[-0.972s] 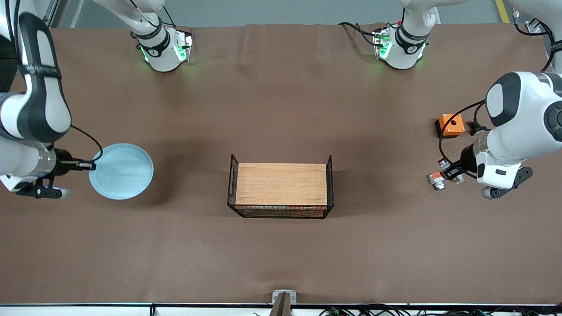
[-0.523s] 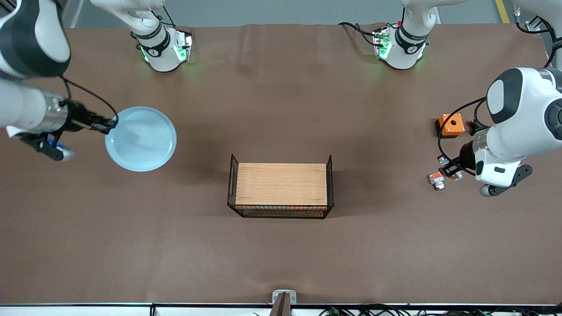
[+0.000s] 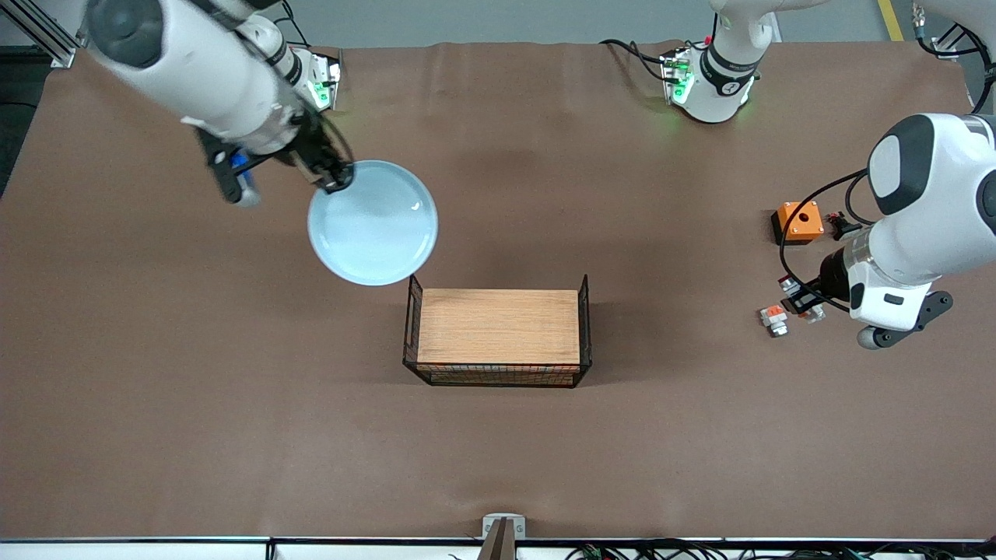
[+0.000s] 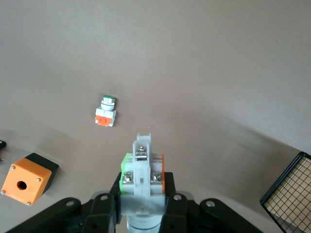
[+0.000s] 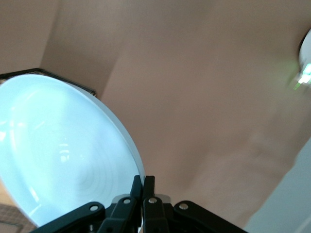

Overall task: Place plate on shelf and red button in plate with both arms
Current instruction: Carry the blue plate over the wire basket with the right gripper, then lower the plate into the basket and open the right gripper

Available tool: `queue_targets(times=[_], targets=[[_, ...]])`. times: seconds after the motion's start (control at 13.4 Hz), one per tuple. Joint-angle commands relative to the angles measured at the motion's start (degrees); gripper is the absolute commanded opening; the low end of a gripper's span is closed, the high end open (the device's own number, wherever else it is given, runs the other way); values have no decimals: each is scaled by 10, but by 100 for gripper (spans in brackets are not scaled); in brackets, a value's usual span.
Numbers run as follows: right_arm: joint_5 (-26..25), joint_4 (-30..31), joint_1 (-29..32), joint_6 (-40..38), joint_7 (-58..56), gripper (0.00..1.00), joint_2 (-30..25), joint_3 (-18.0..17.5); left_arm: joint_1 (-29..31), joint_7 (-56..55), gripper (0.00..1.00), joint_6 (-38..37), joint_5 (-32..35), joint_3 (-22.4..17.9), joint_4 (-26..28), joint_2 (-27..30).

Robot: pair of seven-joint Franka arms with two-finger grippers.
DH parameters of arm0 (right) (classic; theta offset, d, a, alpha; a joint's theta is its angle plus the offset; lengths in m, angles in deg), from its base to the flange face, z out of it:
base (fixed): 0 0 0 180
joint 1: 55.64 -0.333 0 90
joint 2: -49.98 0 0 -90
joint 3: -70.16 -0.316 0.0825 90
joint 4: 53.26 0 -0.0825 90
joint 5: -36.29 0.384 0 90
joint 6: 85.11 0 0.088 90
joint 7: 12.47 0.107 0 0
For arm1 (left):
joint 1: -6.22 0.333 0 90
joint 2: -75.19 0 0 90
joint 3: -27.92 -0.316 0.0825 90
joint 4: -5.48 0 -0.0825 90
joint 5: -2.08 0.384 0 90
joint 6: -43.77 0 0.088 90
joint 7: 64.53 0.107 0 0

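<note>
My right gripper [image 3: 337, 180] is shut on the rim of the pale blue plate [image 3: 373, 224] and holds it in the air over the table, beside the tray corner toward the right arm's end. In the right wrist view the closed fingers [image 5: 143, 183] pinch the plate's edge [image 5: 58, 155]. My left gripper [image 3: 795, 299] is high over the table at the left arm's end. In the left wrist view it [image 4: 142, 206] is shut on the red button [image 4: 142, 170], a white-grey switch piece with green and orange-red sides.
A wire-sided tray with a wooden floor [image 3: 498, 327] stands mid-table; its corner shows in the left wrist view [image 4: 291, 194]. A short white block with orange-red top [image 3: 773, 317] [image 4: 106, 111] and an orange box with a hole [image 3: 798, 221] [image 4: 26, 178] lie near my left gripper.
My right arm has lifted the plate and carried it from the right arm's end toward the tray. My left gripper has shifted only slightly, still holding the button.
</note>
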Motion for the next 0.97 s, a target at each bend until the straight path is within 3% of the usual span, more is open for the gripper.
queue_targets(times=[0.0, 0.37, 0.9], targets=[[11, -14, -51, 61, 117, 0, 24, 9, 0, 7, 0, -15, 9, 3, -19, 7], [12, -14, -96, 174, 188, 0, 80, 9, 0, 18, 0, -15, 5, 7, -25, 4], [2, -55, -130, 220, 232, 0, 158, 10, 1, 13, 0, -15, 3, 7, -24, 5]])
